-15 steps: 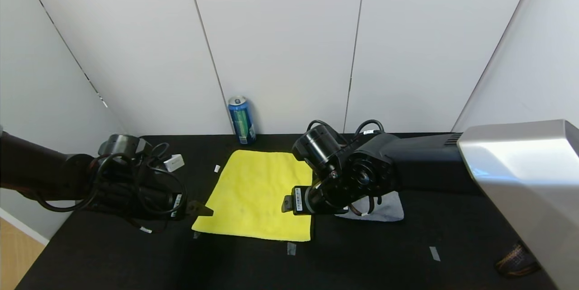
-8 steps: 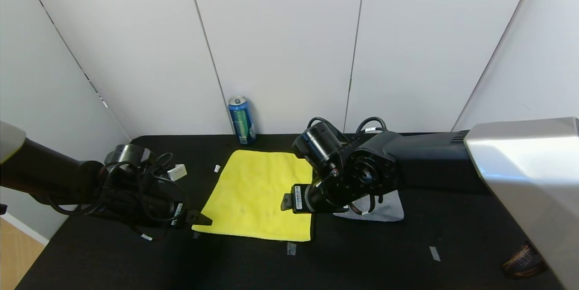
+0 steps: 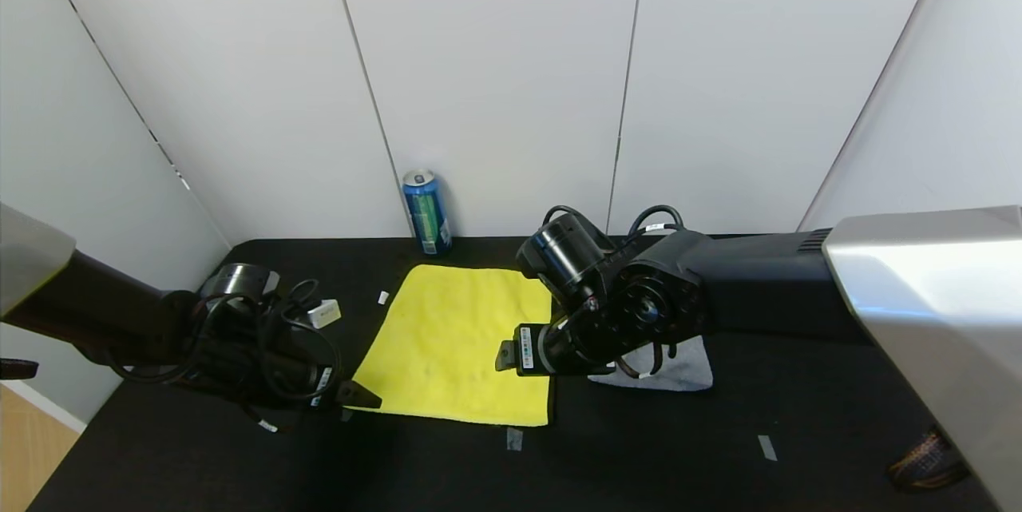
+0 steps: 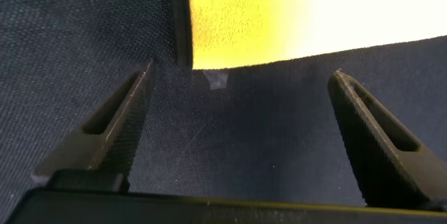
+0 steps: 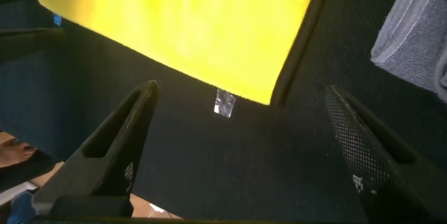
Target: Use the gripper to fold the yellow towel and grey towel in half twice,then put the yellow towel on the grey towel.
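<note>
A yellow towel (image 3: 455, 344) lies flat and unfolded at the centre of a black desk (image 3: 687, 448). A grey towel (image 3: 687, 368) shows right of centre, mostly hidden behind the right arm. The left gripper (image 3: 355, 394), jaws wide open, sits low on the desk at the yellow towel's lower left corner. The right gripper (image 3: 505, 356), jaws also open, hovers over the towel's right edge. A blue drink can (image 3: 426, 212) stands upright at the back wall, upper centre.
</note>
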